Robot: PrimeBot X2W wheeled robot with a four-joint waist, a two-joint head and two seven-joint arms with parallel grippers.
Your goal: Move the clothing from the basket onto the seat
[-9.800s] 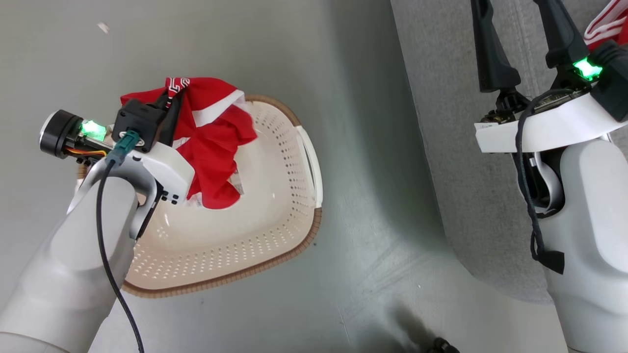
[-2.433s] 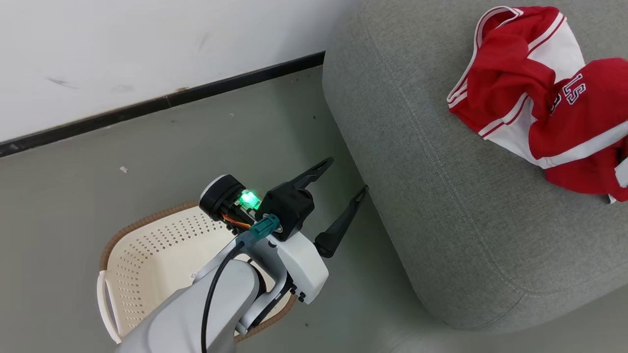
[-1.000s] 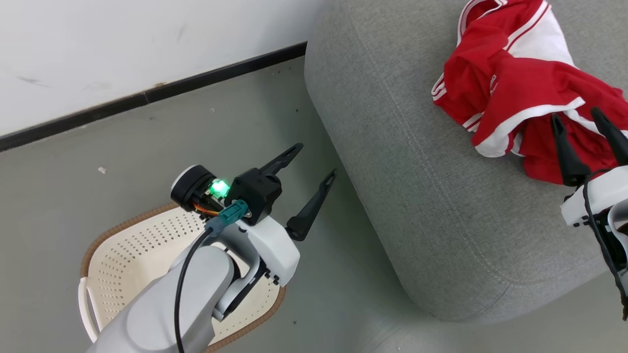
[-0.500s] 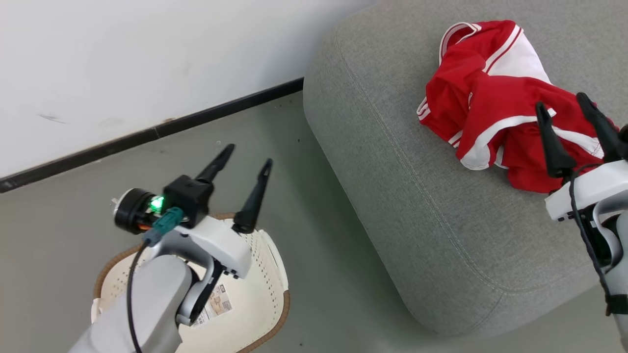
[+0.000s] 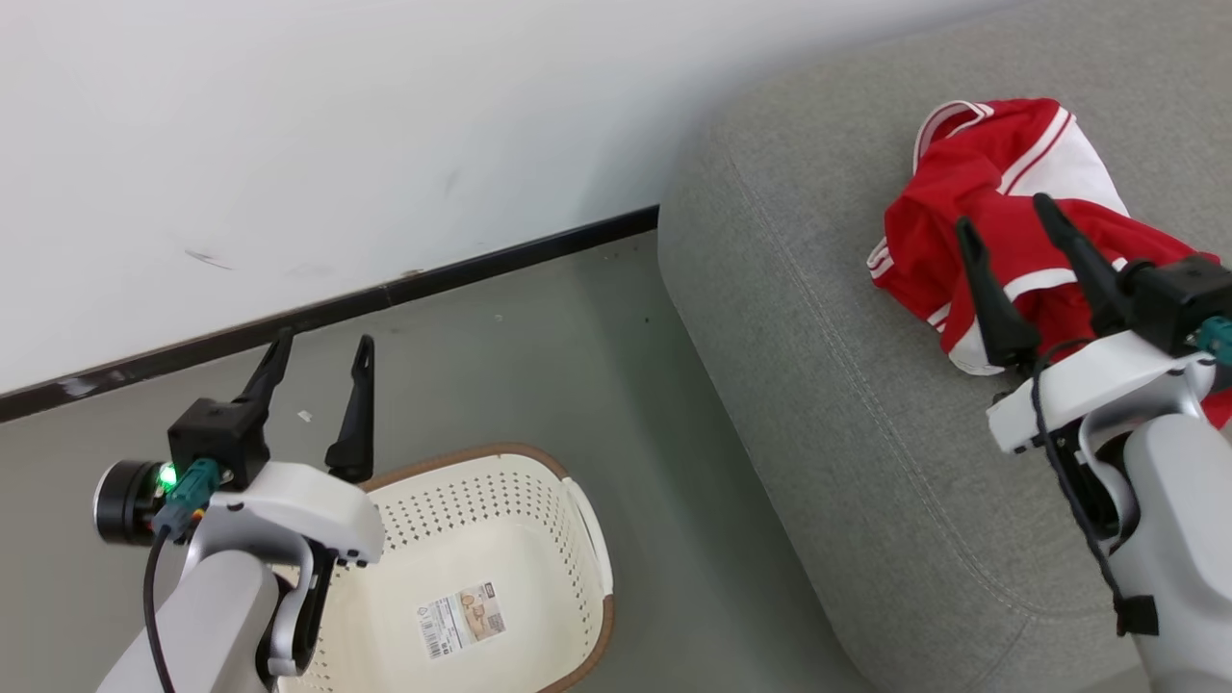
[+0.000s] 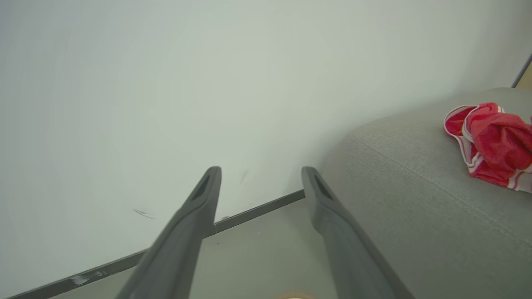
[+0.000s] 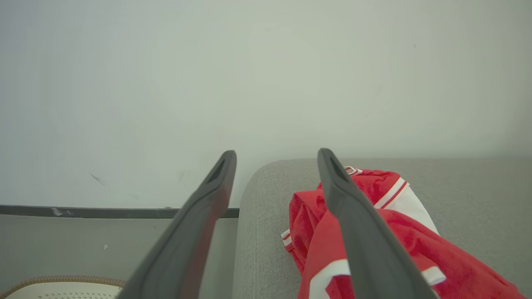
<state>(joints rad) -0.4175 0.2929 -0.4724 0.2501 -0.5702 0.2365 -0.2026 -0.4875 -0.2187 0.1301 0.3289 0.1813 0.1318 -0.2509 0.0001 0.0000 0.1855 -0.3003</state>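
A strip of bare floor [image 5: 664, 462] runs between the seat [image 5: 818, 385] and the basket [image 5: 587, 520], so the two stand apart. The strip runs on toward the dark skirting [image 5: 481, 265] at the foot of the white wall [image 5: 337, 125]. The seat's rounded left corner lies close to that skirting, and its grey top is bare from the left edge in to the clothing [image 5: 1001, 159].

The clothing lies crumpled in a red and white heap on the seat's top, well in from the left edge. The right pincer [image 5: 1002, 212] hovers at the near side of the heap with its fingers spread wide and nothing between them; whether it touches the fabric I cannot tell.

The basket stands on the floor, its cream perforated inside showing a label [image 5: 462, 616] on the bottom. The left pincer [image 5: 324, 339] hangs above the basket's far rim, pointing at the wall, spread wide and gripping nothing.
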